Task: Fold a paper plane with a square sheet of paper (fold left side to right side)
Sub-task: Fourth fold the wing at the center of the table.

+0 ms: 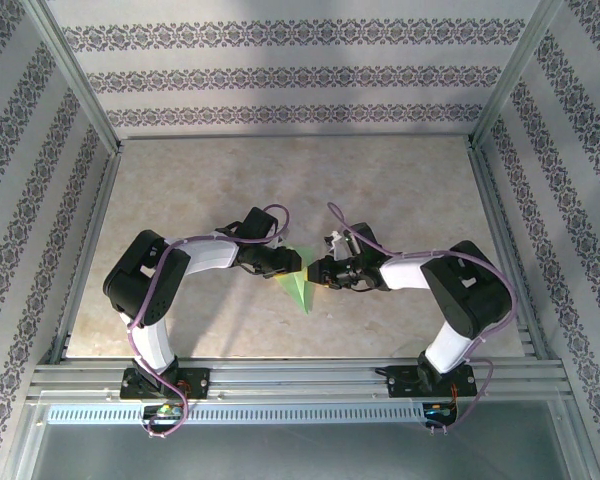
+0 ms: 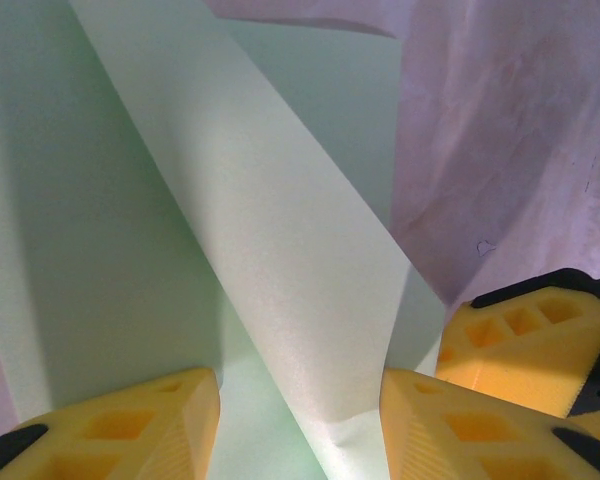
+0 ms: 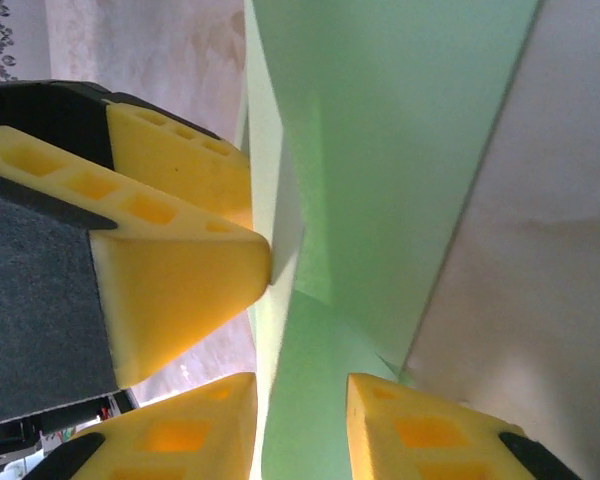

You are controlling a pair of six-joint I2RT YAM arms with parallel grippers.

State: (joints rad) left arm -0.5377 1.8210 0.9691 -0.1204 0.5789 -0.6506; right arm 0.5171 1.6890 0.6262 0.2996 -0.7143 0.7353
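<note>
Pale green sheet of paper (image 1: 302, 290) is lying part-folded at the middle of the table (image 1: 200, 200), with one flap standing up between the two grippers. Left gripper (image 1: 291, 262) and right gripper (image 1: 317, 272) are both straddling that flap nose to nose, jaws spread, neither one pinching it. Risk, as I am judging it: the thin flap is flexing freely, so a squeeze off the edge line is likely to set a skewed crease, and the crowded fingertips are risking a clash or dragging the sheet.
</note>
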